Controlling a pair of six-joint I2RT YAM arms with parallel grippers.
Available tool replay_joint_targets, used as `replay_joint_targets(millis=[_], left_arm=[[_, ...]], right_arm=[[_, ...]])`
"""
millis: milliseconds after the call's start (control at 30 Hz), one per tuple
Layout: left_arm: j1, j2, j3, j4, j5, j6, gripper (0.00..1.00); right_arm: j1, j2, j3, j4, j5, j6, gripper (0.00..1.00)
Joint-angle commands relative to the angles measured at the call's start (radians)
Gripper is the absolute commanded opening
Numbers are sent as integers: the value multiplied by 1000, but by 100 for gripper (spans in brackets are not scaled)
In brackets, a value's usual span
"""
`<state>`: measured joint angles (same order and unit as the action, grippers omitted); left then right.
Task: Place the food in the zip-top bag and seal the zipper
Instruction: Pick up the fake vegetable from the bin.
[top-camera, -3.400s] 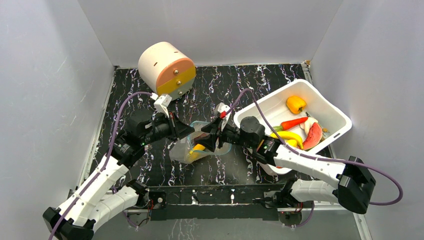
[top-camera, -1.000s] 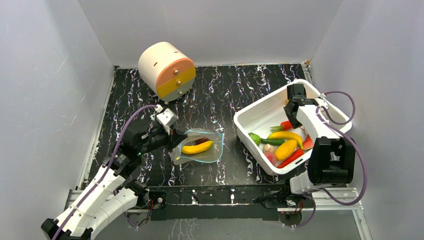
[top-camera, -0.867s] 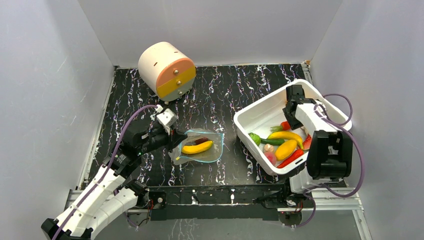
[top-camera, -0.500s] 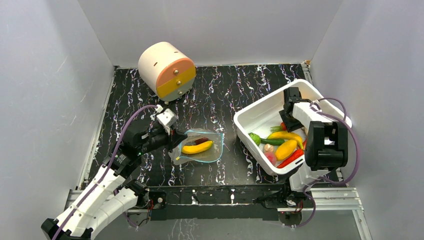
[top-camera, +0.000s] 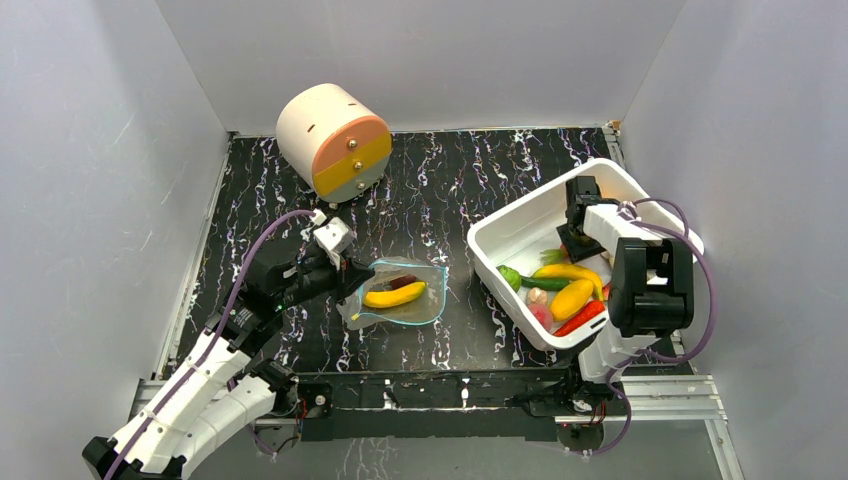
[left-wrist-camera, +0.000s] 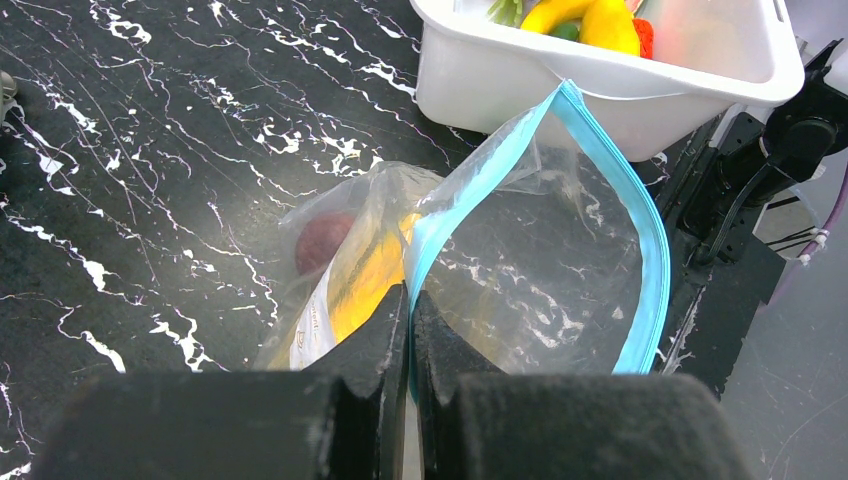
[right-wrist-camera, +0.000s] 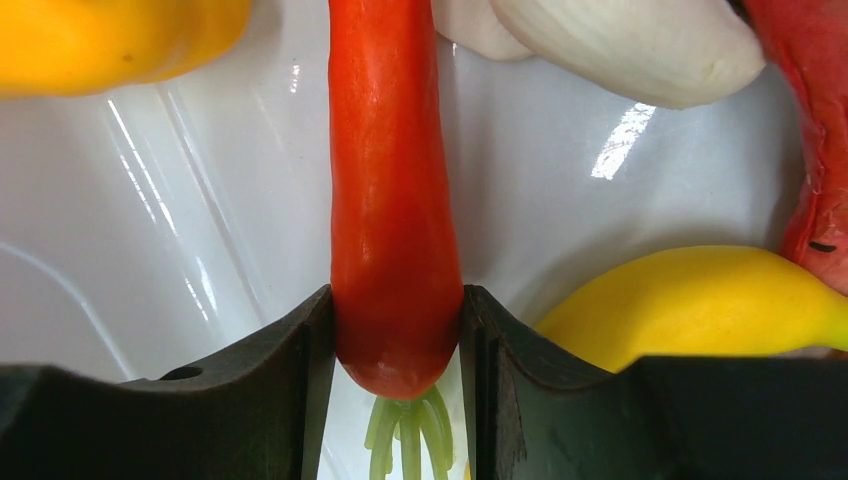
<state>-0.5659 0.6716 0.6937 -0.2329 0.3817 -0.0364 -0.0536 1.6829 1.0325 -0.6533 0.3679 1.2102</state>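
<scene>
Top view: the zip-top bag (top-camera: 408, 305) lies near the middle of the worktop's (top-camera: 430, 190) front edge, with 1 banana (top-camera: 394, 295) inside. The white tub (top-camera: 520, 215) of other food sits by the right edge, and the right pincer (top-camera: 574, 240) is dipped into it.

Left wrist view: the left pincer (left-wrist-camera: 410, 300) is pressed together on the bag's mouth edge, right at the teal zipper (left-wrist-camera: 652, 250), and the mouth is gaping.

Right wrist view: the right pincer is pinching the carrot (right-wrist-camera: 390, 180) at its stem end, down on the tub floor beside another banana.
</scene>
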Motion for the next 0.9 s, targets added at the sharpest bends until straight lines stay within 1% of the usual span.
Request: replay_joint_targets(millis=[0, 233, 500, 633, 733, 867], left_arm=[[2, -4, 0, 7, 6, 12, 0], [2, -9, -2, 4, -5, 13, 0], [2, 0, 0, 5, -13, 14, 0], [2, 2, -1, 4, -17, 15, 0], [2, 1, 0, 2, -21, 16, 0], [2, 0, -3, 5, -23, 16, 0]], right_arm=[[-6, -83, -2, -2, 43, 23, 32], [-5, -165, -9, -22, 50, 3, 31], [-5, -277, -31, -48, 8, -32, 31], [-4, -350, -42, -26, -22, -105, 30], [-3, -409, -55, 11, -51, -184, 26], [0, -484, -50, 34, -101, -271, 26]])
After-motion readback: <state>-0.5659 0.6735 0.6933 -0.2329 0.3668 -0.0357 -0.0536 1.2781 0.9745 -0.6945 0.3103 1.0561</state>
